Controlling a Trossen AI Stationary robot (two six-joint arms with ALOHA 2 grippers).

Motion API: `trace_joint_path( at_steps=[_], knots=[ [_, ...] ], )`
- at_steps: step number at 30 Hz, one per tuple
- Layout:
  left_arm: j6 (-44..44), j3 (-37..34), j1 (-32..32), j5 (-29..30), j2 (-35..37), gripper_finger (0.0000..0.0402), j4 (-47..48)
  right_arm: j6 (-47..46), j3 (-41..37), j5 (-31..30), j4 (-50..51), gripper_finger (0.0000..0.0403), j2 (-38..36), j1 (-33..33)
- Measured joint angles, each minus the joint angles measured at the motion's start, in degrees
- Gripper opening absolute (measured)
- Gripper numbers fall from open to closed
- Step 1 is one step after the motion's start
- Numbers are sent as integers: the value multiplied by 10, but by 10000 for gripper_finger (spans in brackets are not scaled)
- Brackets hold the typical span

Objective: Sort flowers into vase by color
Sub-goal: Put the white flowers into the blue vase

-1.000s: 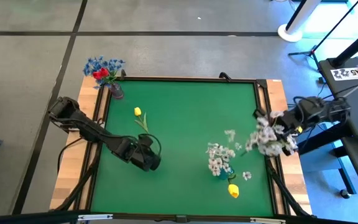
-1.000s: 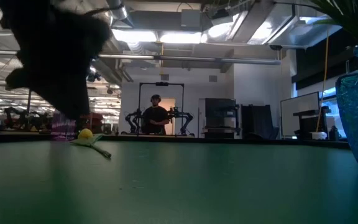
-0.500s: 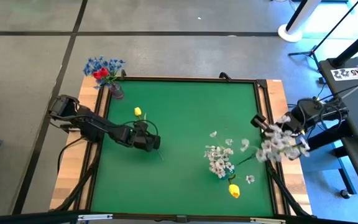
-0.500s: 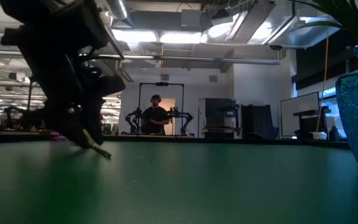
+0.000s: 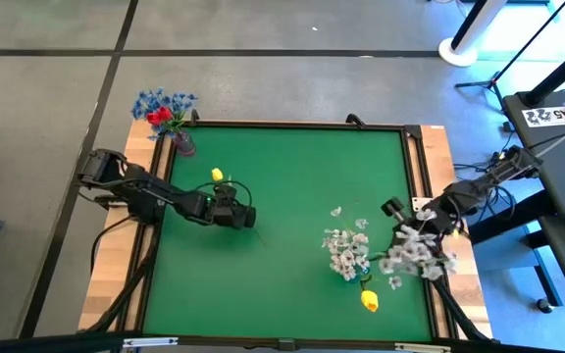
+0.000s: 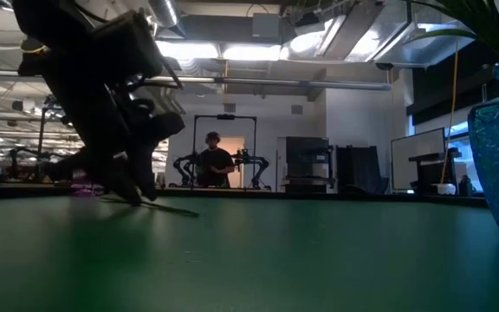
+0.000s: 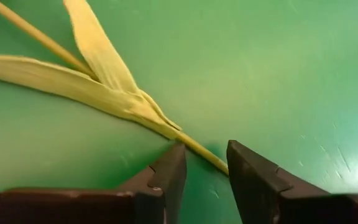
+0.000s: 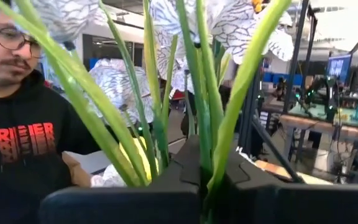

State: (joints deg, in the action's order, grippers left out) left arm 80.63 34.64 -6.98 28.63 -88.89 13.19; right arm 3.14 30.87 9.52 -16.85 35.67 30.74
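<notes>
I am running two arms over a green counter (image 5: 292,186). My left claw (image 7: 204,165) is down at the counter surface on the left side, its two dark fingers slightly apart, with the thin stalk of a yellow tulip (image 5: 218,176) passing into the gap between them. The fingers do not look closed on it yet. From the wrist view the stalk runs diagonally away from the claw, its pale leaves splaying just beyond the fingertips. From above, the yellow bud lies on the far-left side of the claw, so the long axis runs from the bud down toward the claw. I judge the next move depends on closing squarely across that stalk.

My right claw (image 8: 201,186) is at the right edge of the counter, clamped on the green stems of a white blossom spray (image 5: 415,253). That spray hangs near a vase of white blossoms (image 5: 343,253) at the near right, with a second yellow tulip (image 5: 367,299) beside it. A vase of blue and red flowers (image 5: 168,113) stands at the far-left corner.

The left arm is far nearer the loose tulip.

A person (image 8: 17,137) in the right wrist view wears a black top with red lettering, only partly readable.
</notes>
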Motion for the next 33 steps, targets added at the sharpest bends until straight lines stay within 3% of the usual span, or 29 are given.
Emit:
trace_joint_path(
  at_steps=[8,12,17,25,33],
  knots=[
    [-33,-2,10,37,-16,9,-35,-17,0,-5,11,39,41,0],
    [-72,19,9,23,-26,3,-50,-33,8,-15,31,70,58,0],
    [-157,73,9,19,-26,1,-46,-44,46,-35,108,139,64,0],
    [-252,155,14,39,-25,1,12,-45,90,-55,189,237,52,0],
    [-211,158,47,49,-42,20,42,-38,111,-99,252,273,17,0]
  ],
)
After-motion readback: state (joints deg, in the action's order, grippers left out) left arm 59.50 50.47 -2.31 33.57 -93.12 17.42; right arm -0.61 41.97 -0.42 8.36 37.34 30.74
